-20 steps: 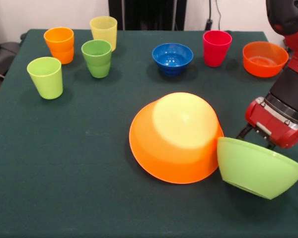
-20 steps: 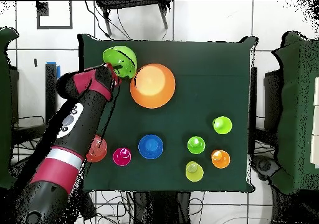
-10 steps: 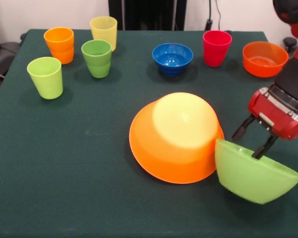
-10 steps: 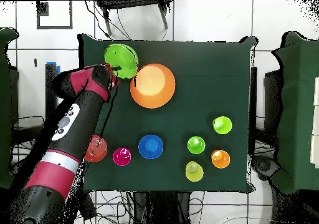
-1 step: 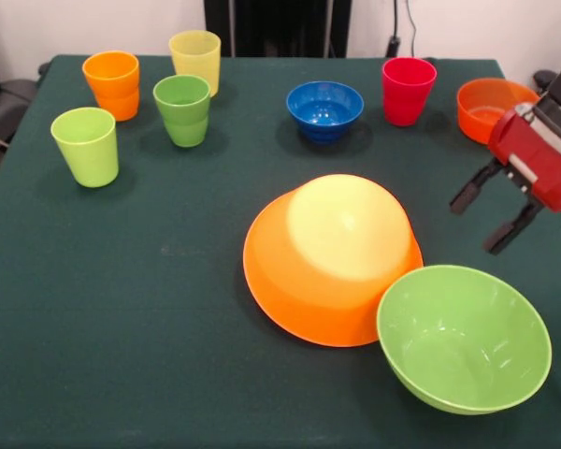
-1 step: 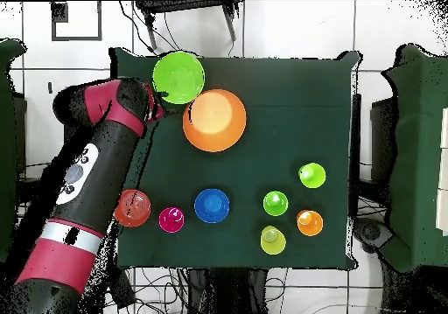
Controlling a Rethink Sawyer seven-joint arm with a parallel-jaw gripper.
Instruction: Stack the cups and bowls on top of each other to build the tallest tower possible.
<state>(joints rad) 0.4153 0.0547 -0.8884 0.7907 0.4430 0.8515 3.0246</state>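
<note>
A large orange bowl lies upside down mid-table. Leaning on its rim, a large light green bowl rests mouth up. My gripper hangs open and empty above the table, behind the green bowl and apart from it. Along the back stand a small blue bowl, a red-pink cup and a small red-orange bowl. At the back left stand the orange cup, pale yellow cup, green cup and lime green cup.
The dark green tablecloth covers the whole table. My red and black arm crosses the table's edge in the overhead view, clear of the red-orange bowl.
My gripper let go of the light green bowl and rose up and back. The bowl dropped and settled mouth up against the orange bowl.
</note>
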